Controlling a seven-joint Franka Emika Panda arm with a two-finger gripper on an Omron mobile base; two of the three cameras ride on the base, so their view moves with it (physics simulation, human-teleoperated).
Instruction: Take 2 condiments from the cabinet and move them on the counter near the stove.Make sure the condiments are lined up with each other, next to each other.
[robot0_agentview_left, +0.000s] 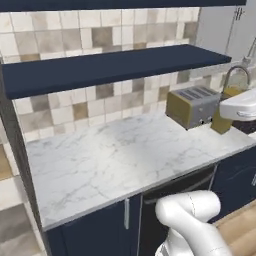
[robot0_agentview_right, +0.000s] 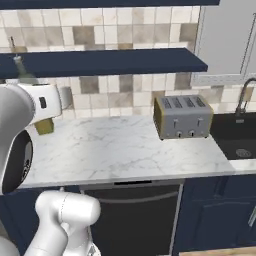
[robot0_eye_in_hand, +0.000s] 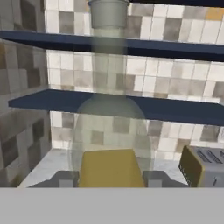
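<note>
My gripper (robot0_eye_in_hand: 111, 180) is shut on one of the condiments, a clear bottle (robot0_eye_in_hand: 111, 131) with yellow oil in its base and a thin neck up to a grey cap. The bottle stands upright and is held in the air in front of the dark navy cabinet shelf (robot0_eye_in_hand: 52, 101). From the left base the bottle's yellow base (robot0_agentview_left: 221, 120) shows beside my white hand, right of the toaster. From the right base it (robot0_agentview_right: 44, 126) hangs at the far left, over the white marble counter (robot0_agentview_right: 120, 145). The shelf (robot0_agentview_left: 110, 67) looks bare. The stove is out of view.
A steel and olive toaster (robot0_agentview_right: 182, 117) stands at the back right of the counter (robot0_agentview_left: 115, 155). Beyond it lie a dark sink (robot0_agentview_right: 235, 135) and a curved faucet (robot0_agentview_right: 243, 95). A second navy shelf (robot0_eye_in_hand: 131, 43) runs higher up. A dark appliance front (robot0_agentview_right: 135, 210) sits under the counter.
</note>
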